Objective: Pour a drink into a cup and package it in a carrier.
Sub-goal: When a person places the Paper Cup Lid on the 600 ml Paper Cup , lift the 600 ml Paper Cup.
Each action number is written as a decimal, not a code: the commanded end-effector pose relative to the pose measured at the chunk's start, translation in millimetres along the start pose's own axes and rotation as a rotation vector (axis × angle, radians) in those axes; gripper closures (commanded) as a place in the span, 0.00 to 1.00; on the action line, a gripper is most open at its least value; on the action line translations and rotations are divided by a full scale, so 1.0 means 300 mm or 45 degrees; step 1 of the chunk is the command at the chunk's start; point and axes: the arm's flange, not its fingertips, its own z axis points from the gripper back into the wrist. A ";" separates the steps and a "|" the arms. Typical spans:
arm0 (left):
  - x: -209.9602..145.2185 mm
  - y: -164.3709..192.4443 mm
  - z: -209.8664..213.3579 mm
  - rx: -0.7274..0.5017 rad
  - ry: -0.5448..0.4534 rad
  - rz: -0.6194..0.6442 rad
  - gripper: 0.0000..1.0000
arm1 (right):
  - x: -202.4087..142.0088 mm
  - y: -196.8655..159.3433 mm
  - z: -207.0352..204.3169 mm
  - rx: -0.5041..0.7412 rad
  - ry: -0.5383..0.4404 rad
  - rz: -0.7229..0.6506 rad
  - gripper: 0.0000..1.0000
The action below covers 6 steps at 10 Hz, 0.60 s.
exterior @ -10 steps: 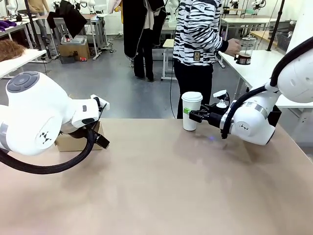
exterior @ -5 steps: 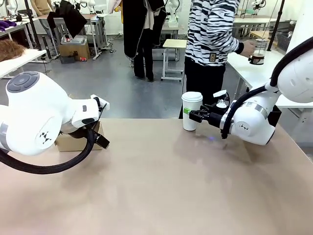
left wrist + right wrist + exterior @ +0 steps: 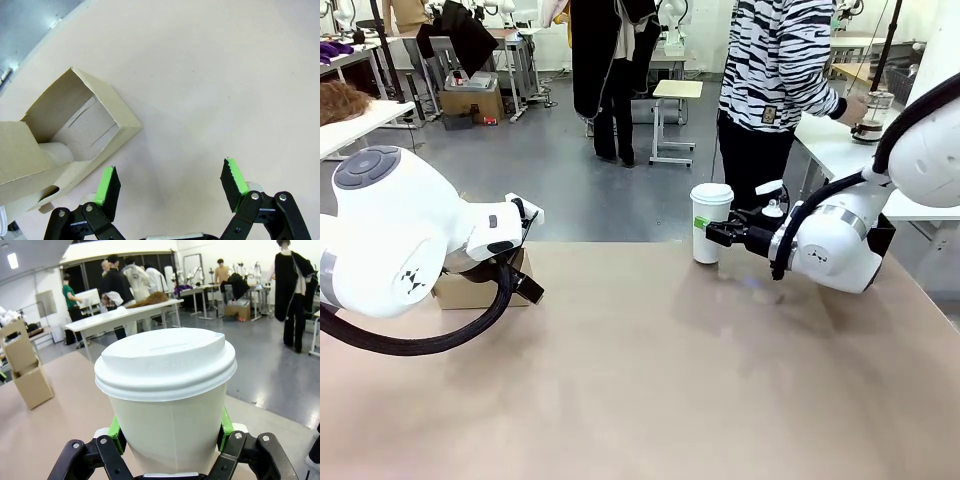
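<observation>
The cup (image 3: 711, 222) stood lidded near the far edge of the tabletop (image 3: 650, 380), right of the middle, with the right jaws clenched on its lower wall. In the right wrist view a green pad (image 3: 116, 436) pressed against each side of it, under the white lid (image 3: 165, 362). Over the last second the cup had hardly shifted, edging at most a touch to the left. Whether its base rested on the tabletop or hung just clear could not be told.

The real change lay beyond the tabletop: the person (image 3: 780, 70) had stepped away to the right, a hand (image 3: 853, 105) carrying the press pot (image 3: 872, 110) over to a side table (image 3: 830, 140) past the far right corner. Judging by that, the pouring was over and only the packaging remained.

The carrier (image 3: 460, 290) sat unmoved near the far left corner, well apart from the cup and half hidden behind the left arm (image 3: 390, 240). The left jaws hung released and empty just beside it — its open slot (image 3: 85, 122) showed at the upper left of the left wrist view. The cup probably had to cross the tabletop leftward to reach that slot.
</observation>
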 end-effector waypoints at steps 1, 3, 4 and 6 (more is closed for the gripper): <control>0.000 -0.001 0.002 -0.001 -0.002 -0.001 0.00 | 0.139 0.046 -0.048 -0.023 -0.009 -0.022 0.20; 0.000 -0.001 0.002 -0.001 -0.002 -0.001 0.00 | 0.298 0.094 -0.050 -0.034 -0.050 -0.003 0.20; 0.000 -0.001 0.002 -0.001 -0.002 -0.001 0.00 | 0.370 0.112 -0.029 -0.033 -0.054 0.020 0.20; 0.000 -0.001 0.002 -0.001 -0.002 -0.001 0.00 | 0.539 0.162 0.051 0.034 -0.046 0.085 0.20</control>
